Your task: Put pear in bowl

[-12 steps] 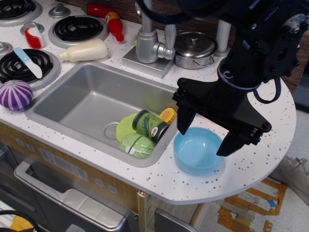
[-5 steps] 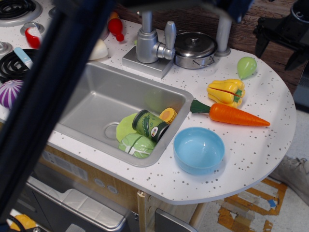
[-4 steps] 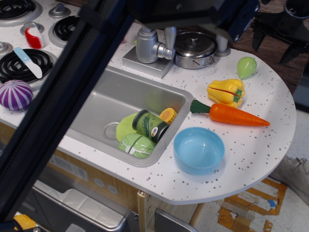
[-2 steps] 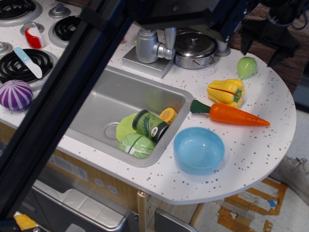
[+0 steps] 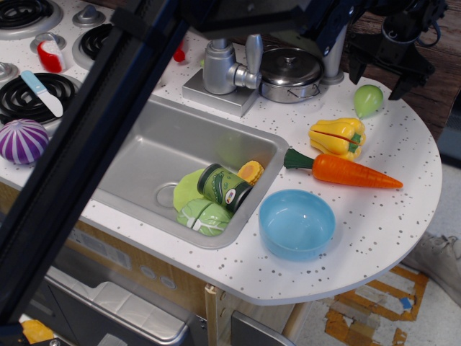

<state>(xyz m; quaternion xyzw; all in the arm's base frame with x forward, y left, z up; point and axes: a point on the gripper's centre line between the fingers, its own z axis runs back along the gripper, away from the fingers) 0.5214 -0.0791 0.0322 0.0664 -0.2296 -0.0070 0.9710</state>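
The pear (image 5: 368, 99) is small, light green and stands on the white counter at the back right, beside the yellow pepper. The light blue bowl (image 5: 297, 223) sits empty near the counter's front edge, right of the sink. My black gripper (image 5: 377, 81) hangs at the top right, just above and behind the pear, open and empty, with its fingers not yet around the pear. The dark arm crosses the picture diagonally, blurred, and hides part of the stove and sink.
A yellow pepper (image 5: 337, 137) and a carrot (image 5: 346, 171) lie between pear and bowl. A lidded steel pot (image 5: 290, 72) and the faucet (image 5: 220, 61) stand at the back. The sink (image 5: 158, 144) holds lettuce pieces (image 5: 200, 213), a can (image 5: 225, 187) and corn.
The gripper left its place over the bowl, swung to the back right, and has since come down and left to just above the pear. The objects have not moved.
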